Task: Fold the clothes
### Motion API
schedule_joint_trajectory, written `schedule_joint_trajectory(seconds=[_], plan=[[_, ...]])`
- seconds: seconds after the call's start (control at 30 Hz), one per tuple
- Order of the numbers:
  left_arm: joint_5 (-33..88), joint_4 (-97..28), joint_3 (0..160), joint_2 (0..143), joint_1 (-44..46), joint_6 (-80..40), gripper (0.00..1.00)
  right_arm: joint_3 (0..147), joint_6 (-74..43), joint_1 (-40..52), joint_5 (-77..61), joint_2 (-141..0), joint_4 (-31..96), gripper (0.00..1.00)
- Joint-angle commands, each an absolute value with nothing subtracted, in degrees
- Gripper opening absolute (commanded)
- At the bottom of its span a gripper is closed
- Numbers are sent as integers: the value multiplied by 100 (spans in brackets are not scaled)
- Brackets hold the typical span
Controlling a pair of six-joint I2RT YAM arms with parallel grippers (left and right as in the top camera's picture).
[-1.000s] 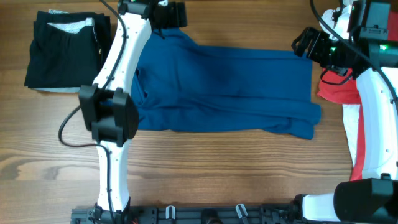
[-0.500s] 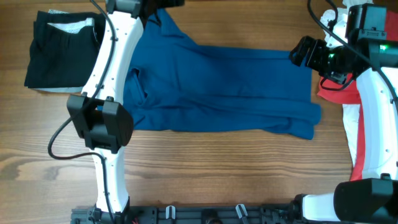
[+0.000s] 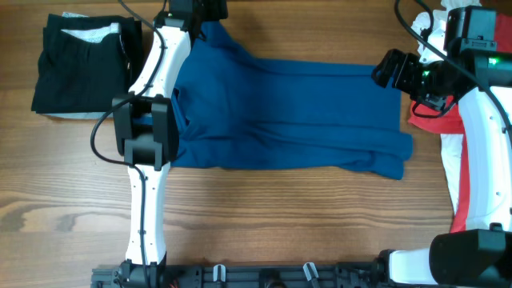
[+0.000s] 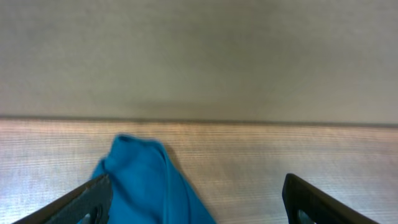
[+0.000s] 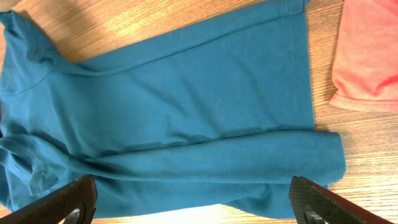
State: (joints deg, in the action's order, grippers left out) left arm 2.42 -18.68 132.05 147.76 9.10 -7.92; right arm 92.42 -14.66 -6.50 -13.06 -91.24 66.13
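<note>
Finds the dark-blue shirt laid lengthwise across the middle of the table, with its near long side seemingly already doubled over. Notes little change in the cloth over the last second. Only its far-left corner has been nudged a touch, as the left gripper shifted sideways above it. Shows, from the left wrist, fingers spread wide with that blue tip lying between them, unpinched. Puts the right gripper at the far-right corner, edged in slightly and then held, with its fingers parted too. Reads as lining up both far corners for a fold toward the near side — nothing grasped yet. Leaves bare wood along the near edge for that. Crowds the ends, though — the black piece lies near the left end, the red T-shirt sits just beside the right, and the table's far edge runs close behind the left corner.
</note>
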Motion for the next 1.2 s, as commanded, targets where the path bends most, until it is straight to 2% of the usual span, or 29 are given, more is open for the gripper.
schedule_joint_trajectory(seconds=[0.0,0.57,0.83,1.03,1.07,1.1,1.13,1.17], plan=[[47,-1527,13240,15117,738,-661,88,9330,-1350,-615,-1229,-9120,6626,99],[32,-401,13240,15880,561,-661,84,9330,-1365,-561,-1229,-9122,6689,99],[36,-311,13240,16142,567,-668,79,9330,-1367,-561,-1232,-9120,6674,100],[250,-373,13240,16142,646,-683,58,9330,-1369,-558,-1232,-9122,6670,100],[250,-403,13240,16142,668,-681,46,9330,-1372,-558,-1232,-9122,6670,99],[248,-403,13240,16134,687,-683,29,9330,-1369,-558,-1232,-9122,6670,100],[246,-403,13242,16099,692,-683,18,9330,-1369,-558,-1232,-9122,6670,100],[246,-405,13242,16044,690,-683,15,9330,-1369,-558,-1232,-9122,6667,100]])
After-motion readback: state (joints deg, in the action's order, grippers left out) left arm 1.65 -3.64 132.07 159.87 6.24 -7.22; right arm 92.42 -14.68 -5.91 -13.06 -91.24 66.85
